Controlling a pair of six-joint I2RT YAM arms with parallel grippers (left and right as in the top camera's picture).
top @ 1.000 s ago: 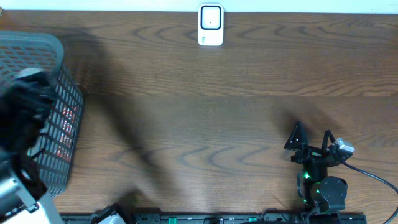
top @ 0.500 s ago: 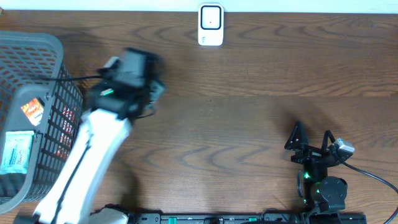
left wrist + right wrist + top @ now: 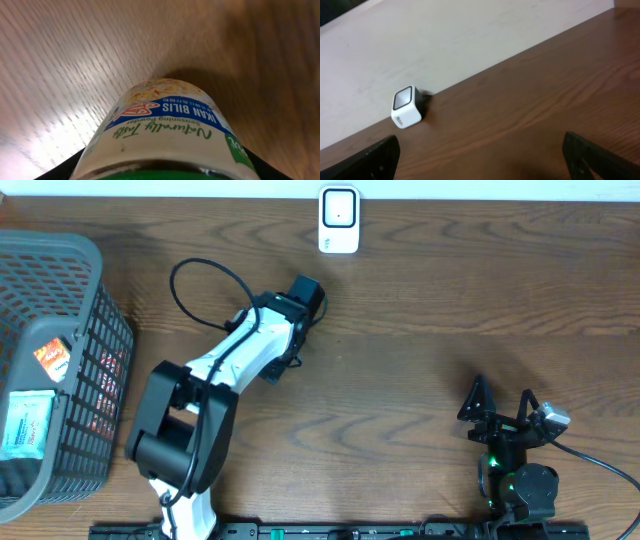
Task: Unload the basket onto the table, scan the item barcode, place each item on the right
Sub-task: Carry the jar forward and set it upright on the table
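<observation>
Over tabletop [image 3: 420, 350], jar [image 3: 165, 132] apparently sits within left gripper [image 3: 303, 293].

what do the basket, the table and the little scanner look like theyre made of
Basket: grey moulded plastic, likely, from its uniform lattice wall.
Table: wood or wood-look laminate; brown grain lines, slight sheen.
Scanner: white glossy plastic casing, probably, with a darker window.

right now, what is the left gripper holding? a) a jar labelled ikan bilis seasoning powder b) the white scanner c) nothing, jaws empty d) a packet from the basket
A: the left wrist view shows the seasoning jar gripped in the left gripper, its label readable, while the white scanner stands apart from it, untouched.
</observation>
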